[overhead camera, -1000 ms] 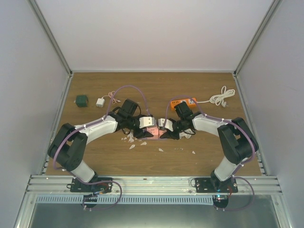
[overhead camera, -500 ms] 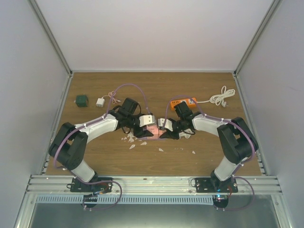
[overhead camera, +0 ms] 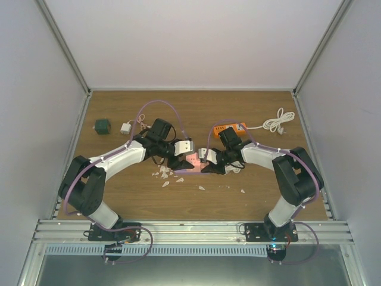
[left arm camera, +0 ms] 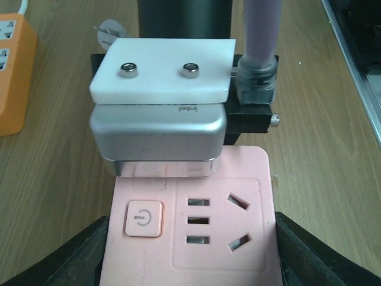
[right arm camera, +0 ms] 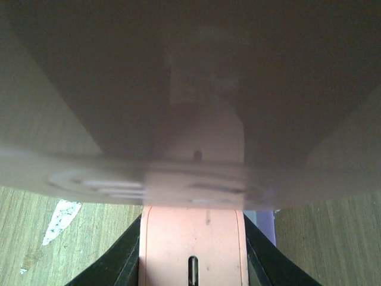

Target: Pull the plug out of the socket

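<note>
While the left fingers (left arm camera: 59, 262) clamp both sides of the pink socket (left arm camera: 196, 238) held above the counter (overhead camera: 137, 196), the right fingers (right arm camera: 116, 265) are closed on the pink plug (right arm camera: 193, 238) at its end.

Pink socket strip (left arm camera: 196, 238): smooth matt plastic w/ faint sheen. Table (left arm camera: 321, 119): wood grain, satin finish. Orange power strip (left arm camera: 11, 71): smooth plastic, slightly glossy. Silver camera housing (left arm camera: 158, 134): brushed metal. White plate (left arm camera: 164, 89) on top: matt plastic, 2 shiny metal studs (left arm camera: 127, 70).
</note>
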Controlling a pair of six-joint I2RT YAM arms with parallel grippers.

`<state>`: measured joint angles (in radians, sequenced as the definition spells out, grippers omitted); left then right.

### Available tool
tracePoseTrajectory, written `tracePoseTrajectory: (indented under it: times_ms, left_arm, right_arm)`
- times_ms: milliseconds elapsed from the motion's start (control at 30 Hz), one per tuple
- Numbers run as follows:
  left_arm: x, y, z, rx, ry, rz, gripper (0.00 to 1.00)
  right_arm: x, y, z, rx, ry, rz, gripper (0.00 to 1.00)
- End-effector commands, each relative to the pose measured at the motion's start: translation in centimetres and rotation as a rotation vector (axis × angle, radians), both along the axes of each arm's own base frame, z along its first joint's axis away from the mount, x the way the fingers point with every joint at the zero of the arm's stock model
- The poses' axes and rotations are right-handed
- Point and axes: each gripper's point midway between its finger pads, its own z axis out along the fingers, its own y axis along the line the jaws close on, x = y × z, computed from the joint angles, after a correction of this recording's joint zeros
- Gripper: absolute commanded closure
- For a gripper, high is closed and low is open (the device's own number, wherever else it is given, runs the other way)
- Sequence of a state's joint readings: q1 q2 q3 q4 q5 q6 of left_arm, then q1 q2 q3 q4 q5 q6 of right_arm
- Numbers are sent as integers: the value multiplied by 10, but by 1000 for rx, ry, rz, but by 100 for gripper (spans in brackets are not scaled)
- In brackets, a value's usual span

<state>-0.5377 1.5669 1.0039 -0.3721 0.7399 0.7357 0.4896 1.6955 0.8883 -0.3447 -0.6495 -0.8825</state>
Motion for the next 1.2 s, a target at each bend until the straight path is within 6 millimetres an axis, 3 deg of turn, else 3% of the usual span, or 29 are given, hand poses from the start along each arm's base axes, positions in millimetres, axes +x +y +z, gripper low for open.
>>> tracePoseTrajectory:
  times_ms: [0,200,500,667,833,1167]
  left_arm:
    - [-5,-9,21,-73,-99,-73,65]
    - [-5,2,14,-41,-91,-62,65]
    - [8,31,20,17,-71,6,65]
    - [23,57,25,114,-70,56,64]
    - [38,101,31,220,-87,115,63]
    - [66,219,34,529,-160,256,63]
  right_arm:
    - [-14,-42,-50,-235,80,-59,96]
    - [-12,-41,-40,-206,69,-60,90]
    - [-1,-29,-18,-150,51,-67,55]
    - [3,-24,-10,-130,49,-76,41]
    - [8,-19,1,-102,48,-89,37]
    - [15,-16,18,-79,4,-102,21]
